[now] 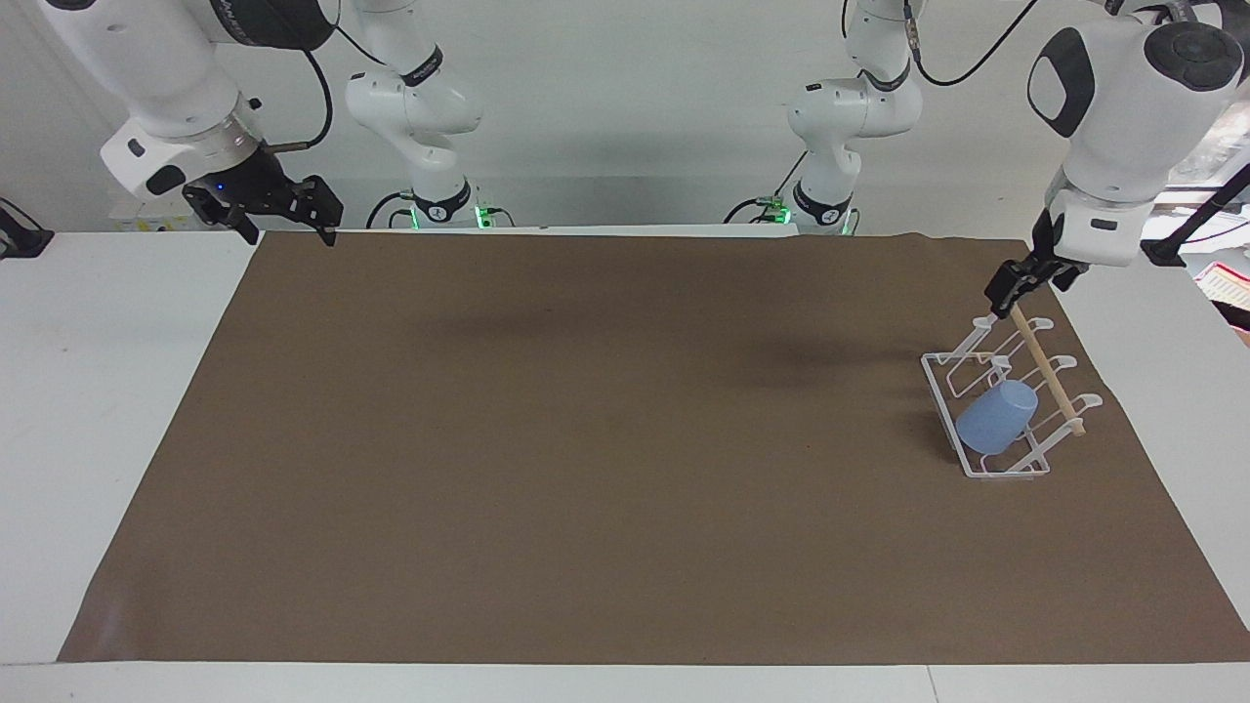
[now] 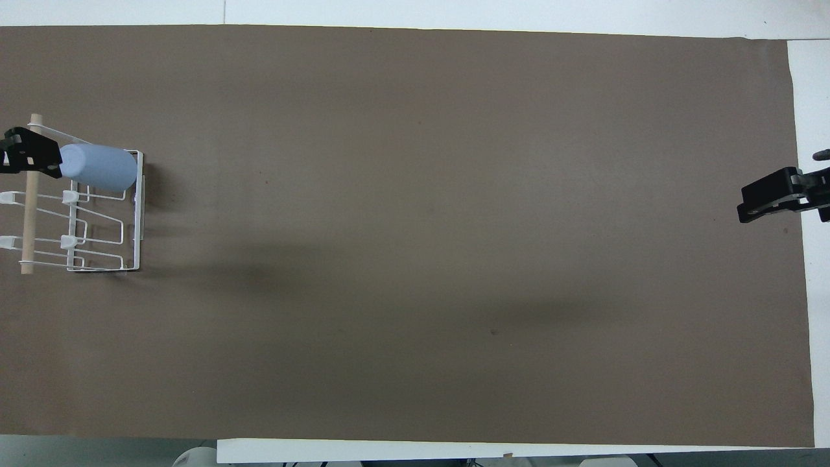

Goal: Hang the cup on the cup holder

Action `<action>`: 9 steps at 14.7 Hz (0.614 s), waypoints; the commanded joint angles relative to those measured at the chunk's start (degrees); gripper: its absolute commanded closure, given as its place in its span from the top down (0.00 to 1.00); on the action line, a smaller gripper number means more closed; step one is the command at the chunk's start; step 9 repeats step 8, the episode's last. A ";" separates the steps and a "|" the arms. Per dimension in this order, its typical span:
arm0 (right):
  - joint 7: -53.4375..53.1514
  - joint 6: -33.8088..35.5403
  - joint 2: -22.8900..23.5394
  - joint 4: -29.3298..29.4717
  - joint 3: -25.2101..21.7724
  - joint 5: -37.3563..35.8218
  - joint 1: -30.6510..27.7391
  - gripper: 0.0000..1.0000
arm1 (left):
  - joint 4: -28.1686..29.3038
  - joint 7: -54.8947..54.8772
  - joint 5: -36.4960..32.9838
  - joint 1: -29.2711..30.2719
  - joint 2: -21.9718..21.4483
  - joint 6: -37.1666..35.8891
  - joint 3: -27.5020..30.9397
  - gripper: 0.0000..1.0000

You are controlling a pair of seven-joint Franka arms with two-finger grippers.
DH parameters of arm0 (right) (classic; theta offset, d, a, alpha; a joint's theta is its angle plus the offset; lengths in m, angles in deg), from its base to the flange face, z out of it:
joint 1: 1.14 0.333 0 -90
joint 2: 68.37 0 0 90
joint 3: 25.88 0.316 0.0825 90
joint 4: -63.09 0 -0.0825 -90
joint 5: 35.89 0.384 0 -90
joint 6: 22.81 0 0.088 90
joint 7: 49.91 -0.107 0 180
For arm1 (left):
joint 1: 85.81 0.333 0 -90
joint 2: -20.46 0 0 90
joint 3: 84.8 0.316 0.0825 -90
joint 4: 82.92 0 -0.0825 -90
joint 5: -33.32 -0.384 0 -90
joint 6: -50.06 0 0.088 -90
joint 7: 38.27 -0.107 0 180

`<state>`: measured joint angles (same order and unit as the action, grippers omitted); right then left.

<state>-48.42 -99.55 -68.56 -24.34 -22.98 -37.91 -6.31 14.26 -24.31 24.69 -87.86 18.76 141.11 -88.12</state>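
The cup (image 1: pixel 996 418) sits tipped on the cup holder (image 1: pixel 1011 391), slid over one of the white wire prongs. Its round bottom points up toward the wooden stick across the top. It is on the prong farthest from the robots. The cup holder stands on the brown mat (image 1: pixel 586 439) at the left arm's end of the table.

The left gripper (image 1: pixel 1016 283) is up in the air over the end of the wooden stick that is farthest from the robots. It holds nothing, and it is wide open.

The right gripper (image 1: pixel 283 207) waits in the air over the mat's edge at the right arm's end. It holds nothing, and its fingers stand apart.
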 commanded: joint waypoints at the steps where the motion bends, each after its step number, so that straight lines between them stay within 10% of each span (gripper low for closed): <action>1: 1.32 0.44 -0.33 -0.19 0.62 -0.70 -0.71 0.99 | -3.82 -8.14 5.53 -1.90 -0.06 -7.09 -0.28 1.00; 9: 1.32 0.44 -0.33 -0.19 0.62 -0.70 -0.71 0.99 | -7.53 -8.95 10.30 -2.78 1.88 -11.86 -0.37 1.00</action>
